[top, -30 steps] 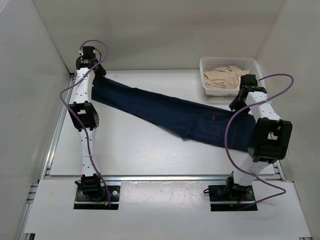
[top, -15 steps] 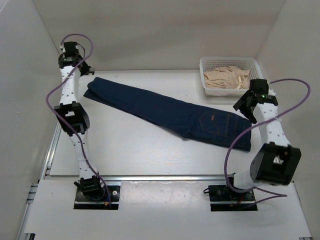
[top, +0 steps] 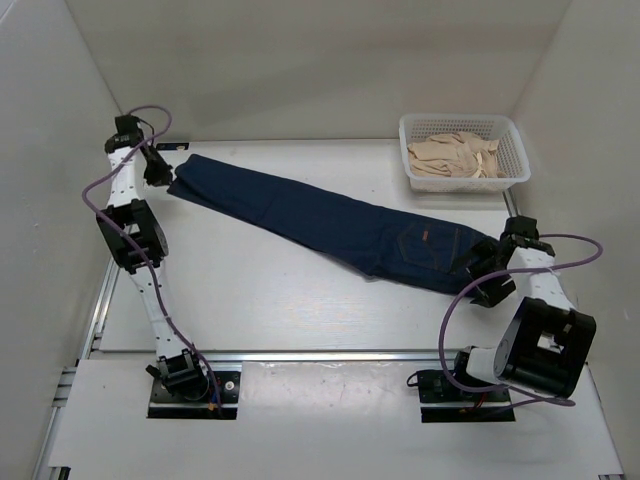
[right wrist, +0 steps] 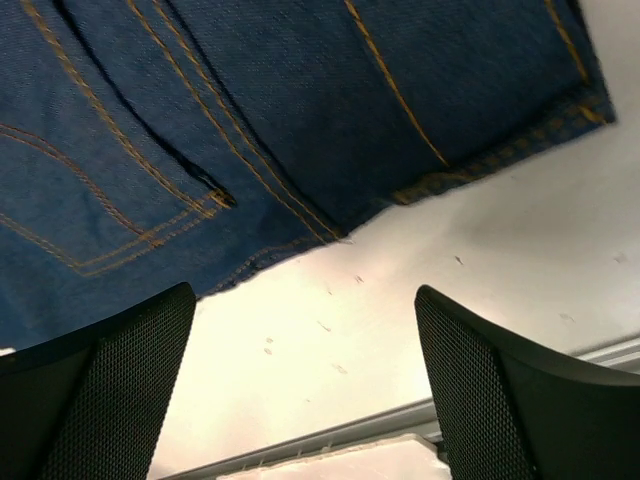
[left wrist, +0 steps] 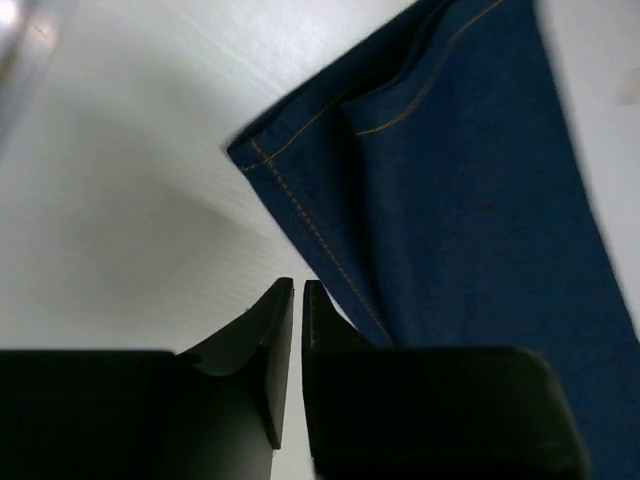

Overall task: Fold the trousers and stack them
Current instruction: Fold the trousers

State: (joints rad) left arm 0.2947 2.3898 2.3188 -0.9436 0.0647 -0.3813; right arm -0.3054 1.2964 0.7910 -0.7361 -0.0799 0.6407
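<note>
Jeans (top: 330,225) look heavy and floppy; I'd pinch hem (left wrist: 290,190) and waistband (right wrist: 480,170). Left gripper (left wrist: 298,286) pressed together, empty; right gripper (right wrist: 302,300) spread wide.

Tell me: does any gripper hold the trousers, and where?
Nothing is held. The left gripper is shut beside the hem of the trousers; the right gripper stands open.

The left arm (top: 130,225) is stretched along the left side towards the far corner, and the left claw (left wrist: 298,286) is seen with its fingers drawn together to a thin slit, nothing between them. The right arm (top: 540,335) is folded close to its base, and the right claw (right wrist: 305,300) is held low, pointing left, its fingers spread wide with nothing gripped.
</note>
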